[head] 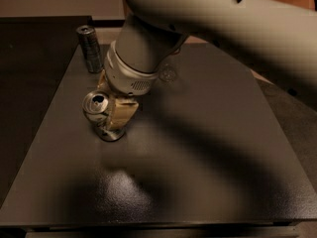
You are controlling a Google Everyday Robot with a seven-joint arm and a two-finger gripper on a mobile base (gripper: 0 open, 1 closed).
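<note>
A silver drink can (99, 114) stands slightly tilted on the dark table (198, 148), its opened top facing up. My gripper (113, 114) comes down from the big grey arm and its tan fingers (121, 114) are closed around the can's side. A second, dark can (89, 48) stands upright at the table's far left edge, a short way behind the gripper.
A small clear object (167, 74) lies on the table just behind the arm's wrist. The grey arm (223, 29) crosses the upper right of the view. The table's left edge runs a clear gap to the left of the held can.
</note>
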